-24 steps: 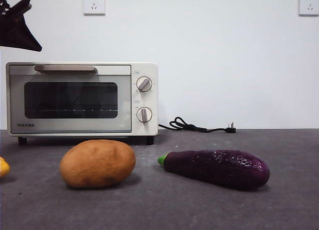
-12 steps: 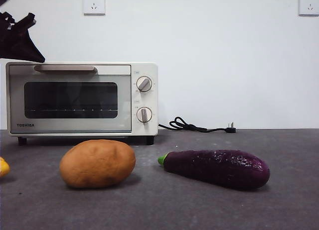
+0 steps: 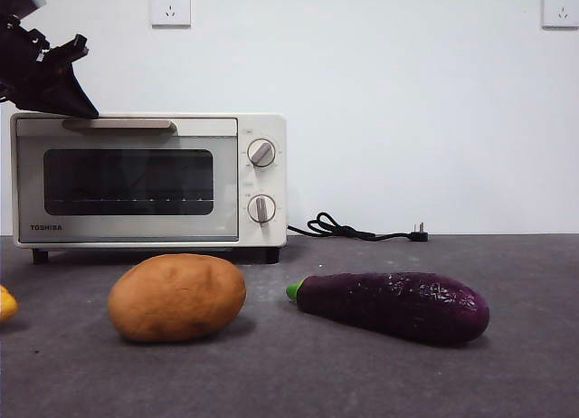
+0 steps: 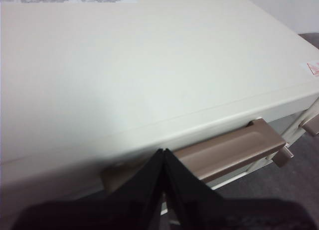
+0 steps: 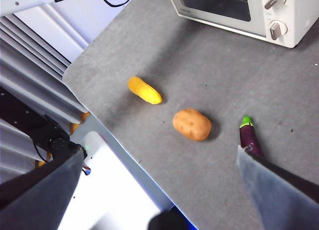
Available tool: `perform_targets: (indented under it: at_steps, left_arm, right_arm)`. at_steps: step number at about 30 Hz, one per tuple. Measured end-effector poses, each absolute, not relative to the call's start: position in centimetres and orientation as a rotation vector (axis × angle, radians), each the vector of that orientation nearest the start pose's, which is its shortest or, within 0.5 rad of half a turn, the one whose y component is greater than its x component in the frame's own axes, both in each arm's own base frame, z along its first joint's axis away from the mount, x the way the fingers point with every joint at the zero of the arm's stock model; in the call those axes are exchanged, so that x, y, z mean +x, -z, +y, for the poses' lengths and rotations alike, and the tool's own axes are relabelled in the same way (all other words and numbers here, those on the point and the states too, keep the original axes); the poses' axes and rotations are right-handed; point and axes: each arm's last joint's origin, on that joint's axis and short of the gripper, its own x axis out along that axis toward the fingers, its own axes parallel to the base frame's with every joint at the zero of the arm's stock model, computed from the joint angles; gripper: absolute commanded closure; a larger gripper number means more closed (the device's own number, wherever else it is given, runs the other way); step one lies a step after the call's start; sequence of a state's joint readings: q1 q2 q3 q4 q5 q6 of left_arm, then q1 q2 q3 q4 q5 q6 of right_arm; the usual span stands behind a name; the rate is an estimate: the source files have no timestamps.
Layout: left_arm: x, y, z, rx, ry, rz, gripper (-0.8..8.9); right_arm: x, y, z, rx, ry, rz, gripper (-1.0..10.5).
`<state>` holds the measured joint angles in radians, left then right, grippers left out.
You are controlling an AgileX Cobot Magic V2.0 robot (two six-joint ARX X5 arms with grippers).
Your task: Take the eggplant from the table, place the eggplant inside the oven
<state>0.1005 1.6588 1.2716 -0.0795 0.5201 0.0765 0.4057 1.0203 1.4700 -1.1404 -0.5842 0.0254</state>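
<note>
Black jaws of the left gripper (image 4: 164, 153) press together just above the oven's (image 3: 149, 178) handle (image 4: 224, 153), the arm slanting down from the upper corner. Right gripper (image 5: 159, 190) hangs high over the table (image 3: 362, 373), spread wide. Eggplant (image 3: 393, 305) lies beside the potato (image 3: 177, 296), untouched.

Potato (image 3: 177, 297) lies left of eggplant (image 3: 393, 305), oven (image 3: 149, 180) behind both.
</note>
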Motion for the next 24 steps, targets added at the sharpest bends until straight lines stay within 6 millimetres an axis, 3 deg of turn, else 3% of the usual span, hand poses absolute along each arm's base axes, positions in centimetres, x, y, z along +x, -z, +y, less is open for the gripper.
perform_targets:
  at_steps: [16,24]
  left_arm:
    - [38.6,-28.1,0.4,-0.026,0.479,0.459,8.19]
    - [38.5,-28.2,-1.8,0.013,0.544,0.497,8.19]
  right_arm:
    - [12.7,-42.8,7.2,0.090,-0.934,0.771,3.8]
    - [12.7,-42.8,7.2,0.074,-0.941,0.762,3.8]
